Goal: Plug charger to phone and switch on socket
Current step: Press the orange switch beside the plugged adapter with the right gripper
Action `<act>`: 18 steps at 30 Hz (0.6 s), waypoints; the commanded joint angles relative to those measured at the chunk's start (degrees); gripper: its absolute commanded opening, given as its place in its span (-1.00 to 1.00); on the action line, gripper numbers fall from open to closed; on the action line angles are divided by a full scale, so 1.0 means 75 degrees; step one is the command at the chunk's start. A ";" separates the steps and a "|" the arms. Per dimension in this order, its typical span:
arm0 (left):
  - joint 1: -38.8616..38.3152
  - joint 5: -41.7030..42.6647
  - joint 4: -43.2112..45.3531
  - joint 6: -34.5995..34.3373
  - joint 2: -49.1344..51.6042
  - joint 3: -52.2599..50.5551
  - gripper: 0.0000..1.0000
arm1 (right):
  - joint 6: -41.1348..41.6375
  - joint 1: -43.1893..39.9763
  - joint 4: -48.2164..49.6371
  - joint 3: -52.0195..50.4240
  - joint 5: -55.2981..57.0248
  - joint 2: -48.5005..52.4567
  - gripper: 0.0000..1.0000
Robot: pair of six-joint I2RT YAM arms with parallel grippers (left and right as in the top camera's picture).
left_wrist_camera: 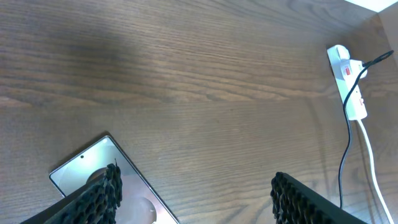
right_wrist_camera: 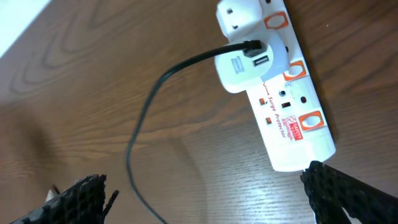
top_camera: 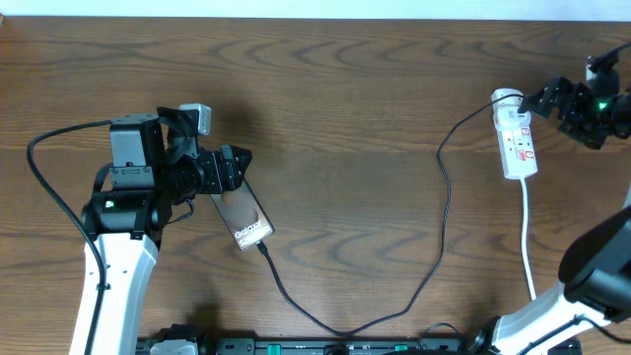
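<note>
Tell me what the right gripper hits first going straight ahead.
Likely the socket, whose near end lies just ahead of the right gripper; depth is unclear, so possibly the table first.

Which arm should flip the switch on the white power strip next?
Right, I'd say. The right hand hangs open just beside the socket, whose face shows in its wrist view. The left hand is far across the table, over the phone, where the charger already seems plugged in.

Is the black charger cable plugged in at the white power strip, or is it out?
Plugged in: the charger ends in a black plug seated in the white adapter, which sits on the socket.
</note>
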 commanded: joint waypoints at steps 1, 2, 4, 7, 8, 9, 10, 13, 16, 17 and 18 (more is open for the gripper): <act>-0.0017 -0.0015 -0.0020 0.0152 0.0003 0.0140 0.52 | -0.0178 -0.0035 0.0090 0.0117 0.0050 0.0475 0.99; -0.0017 -0.0015 -0.0020 0.0152 0.0003 0.0140 0.51 | -0.0198 -0.0035 0.0131 0.0122 0.0052 0.0568 0.99; -0.0017 -0.0017 -0.0017 0.0152 0.0003 0.0140 0.52 | -0.0233 -0.0035 0.0198 0.0143 0.0050 0.0755 0.99; -0.0017 -0.0015 -0.0017 0.0152 0.0003 0.0140 0.52 | -0.0367 -0.0032 0.0335 0.0160 0.0050 0.1037 0.99; -0.0017 -0.0015 -0.0017 0.0152 0.0003 0.0140 0.52 | -0.0437 -0.0032 0.0393 0.0160 0.0047 0.1128 0.99; -0.0017 -0.0015 -0.0017 0.0152 0.0003 0.0140 0.52 | -0.0475 -0.0032 0.0440 0.0160 0.0052 0.1212 0.98; -0.0017 -0.0015 -0.0017 0.0152 0.0003 0.0140 0.52 | -0.0527 -0.0032 0.0475 0.0160 0.0047 0.1271 0.98; -0.0017 -0.0017 -0.0017 0.0152 0.0003 0.0140 0.52 | -0.0752 -0.0017 0.0609 0.0160 0.0085 0.1504 0.99; -0.0017 -0.0015 -0.0017 0.0152 0.0003 0.0140 0.52 | -0.0836 -0.0003 0.0720 0.0157 0.0184 0.1749 0.98; -0.0017 -0.0017 -0.0017 0.0152 0.0003 0.0140 0.52 | -0.0836 -0.0003 0.0755 0.0157 0.0166 0.1821 0.99; -0.0017 -0.0017 -0.0017 0.0152 0.0003 0.0140 0.52 | -0.0839 0.0012 0.0790 0.0157 0.0157 0.1883 0.98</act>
